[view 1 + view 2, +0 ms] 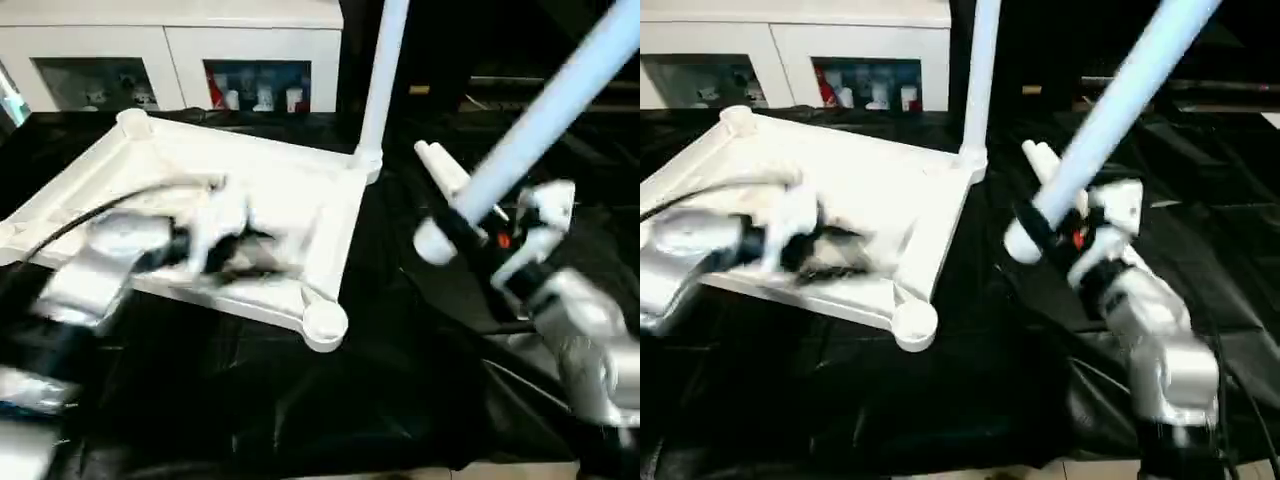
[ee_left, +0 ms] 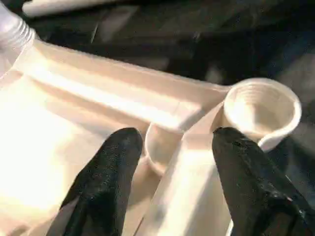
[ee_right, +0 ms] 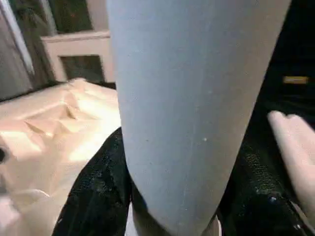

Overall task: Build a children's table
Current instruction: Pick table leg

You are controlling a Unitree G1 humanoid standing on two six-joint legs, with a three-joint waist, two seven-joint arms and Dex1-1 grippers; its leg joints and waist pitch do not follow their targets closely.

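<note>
Right gripper (image 1: 1045,228) clamps a white table leg (image 1: 545,120) near its thick end, tilted high beside the upturned tabletop (image 1: 290,195), left gripper (image 2: 172,162) spread wide over the near rim by the empty corner socket (image 2: 260,110), and that long leg could swing into the upright leg (image 1: 381,75) already seated.

A bench (image 1: 300,400) draped in black sheeting carries the work. The white tabletop (image 1: 290,190) lies on it upside down, ribbed underside up. Just beside the tabletop's far right corner, two loose white legs lie on the sheeting.
</note>
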